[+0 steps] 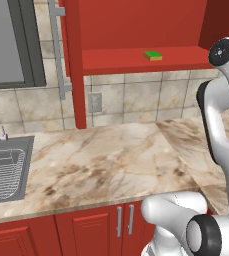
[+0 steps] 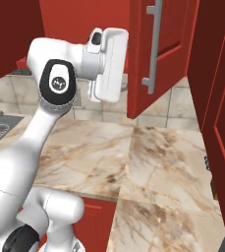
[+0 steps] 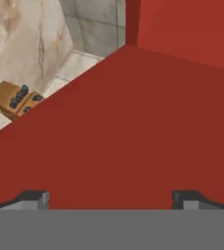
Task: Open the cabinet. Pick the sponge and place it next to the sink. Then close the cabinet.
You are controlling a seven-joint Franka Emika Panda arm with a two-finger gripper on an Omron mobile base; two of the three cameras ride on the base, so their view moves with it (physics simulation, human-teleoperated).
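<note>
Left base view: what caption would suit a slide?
Opened glossy red wall cabinet reveals small green-and-yellow sponge on its shelf.

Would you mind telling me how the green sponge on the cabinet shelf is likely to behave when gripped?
The sponge looks small and flat, so probably light and unlikely to roll or tip. Its layered foam look suggests it would squash somewhat. It lies near the shelf's front edge, so a push might slide it.

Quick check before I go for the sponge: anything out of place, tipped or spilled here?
Nothing stands out. The cabinet is open, the sponge lies flat on its shelf, the counter shows no spill, and the sink holds its wire rack. The gripper is open, holding nothing.
</note>
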